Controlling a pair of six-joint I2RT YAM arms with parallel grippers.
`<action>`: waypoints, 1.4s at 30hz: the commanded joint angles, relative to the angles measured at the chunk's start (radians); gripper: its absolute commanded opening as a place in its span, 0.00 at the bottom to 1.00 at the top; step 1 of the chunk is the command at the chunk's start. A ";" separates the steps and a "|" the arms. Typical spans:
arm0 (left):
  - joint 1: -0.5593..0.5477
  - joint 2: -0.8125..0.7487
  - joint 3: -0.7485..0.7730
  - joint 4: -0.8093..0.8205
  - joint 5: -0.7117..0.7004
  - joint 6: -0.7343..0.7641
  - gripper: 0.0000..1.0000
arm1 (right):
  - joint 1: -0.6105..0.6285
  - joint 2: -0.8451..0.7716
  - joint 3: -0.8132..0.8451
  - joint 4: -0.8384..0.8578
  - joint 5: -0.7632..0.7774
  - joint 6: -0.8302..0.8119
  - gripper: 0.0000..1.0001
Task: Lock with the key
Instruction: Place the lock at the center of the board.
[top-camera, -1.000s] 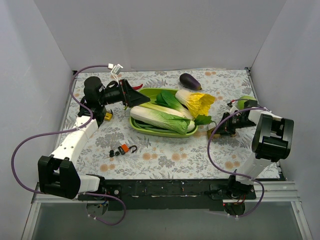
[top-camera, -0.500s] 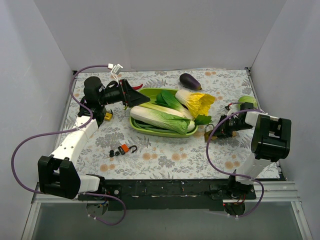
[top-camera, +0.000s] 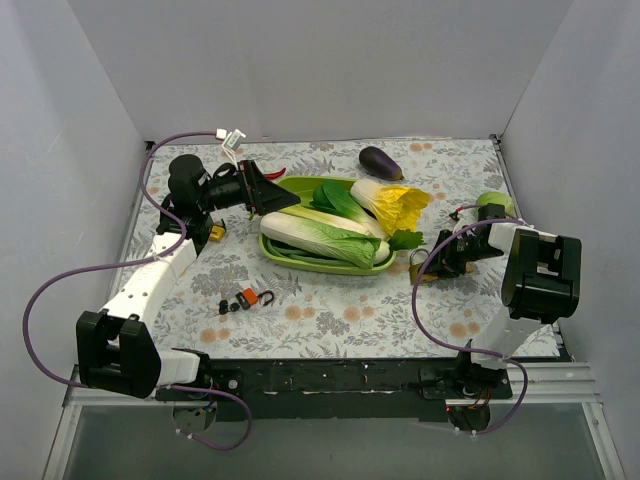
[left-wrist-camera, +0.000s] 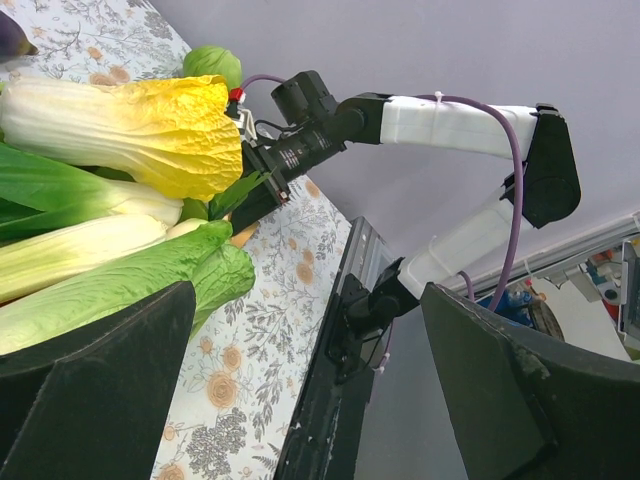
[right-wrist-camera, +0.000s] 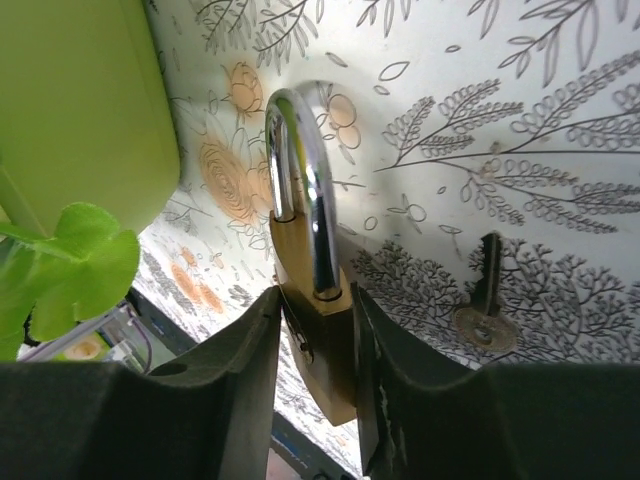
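Note:
My right gripper (right-wrist-camera: 315, 400) is shut on the body of a brass padlock (right-wrist-camera: 318, 345), held low over the flowered cloth. Its chrome shackle (right-wrist-camera: 300, 190) points away from me towards the green tray. A small dark key (right-wrist-camera: 483, 305) lies flat on the cloth just right of the padlock, apart from it. In the top view the padlock (top-camera: 416, 266) sits at the right gripper (top-camera: 432, 263), beside the tray's right end. My left gripper (top-camera: 262, 186) is raised over the tray's left end, and in the left wrist view (left-wrist-camera: 310, 400) it is open and empty.
The green tray (top-camera: 300, 262) holds several cabbages and greens. An eggplant (top-camera: 380, 162) lies behind it, and a green fruit (top-camera: 492, 202) sits at the right edge. A small orange lock with black pieces (top-camera: 250, 297) lies front left. A red chili (top-camera: 272, 173) and a yellow bit (top-camera: 216, 232) are near the left arm.
My right gripper has barely moved and is still at the padlock by the tray's right end. The left arm has not moved.

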 joint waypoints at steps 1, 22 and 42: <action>0.008 -0.041 -0.014 0.031 -0.006 -0.004 0.98 | 0.009 -0.034 0.017 0.033 -0.020 0.045 0.34; 0.009 -0.039 -0.033 0.054 0.006 -0.022 0.98 | 0.021 -0.059 -0.098 0.234 -0.086 0.174 0.01; 0.009 -0.044 -0.036 0.026 0.024 -0.014 0.98 | 0.024 -0.042 0.053 0.007 0.046 0.013 0.60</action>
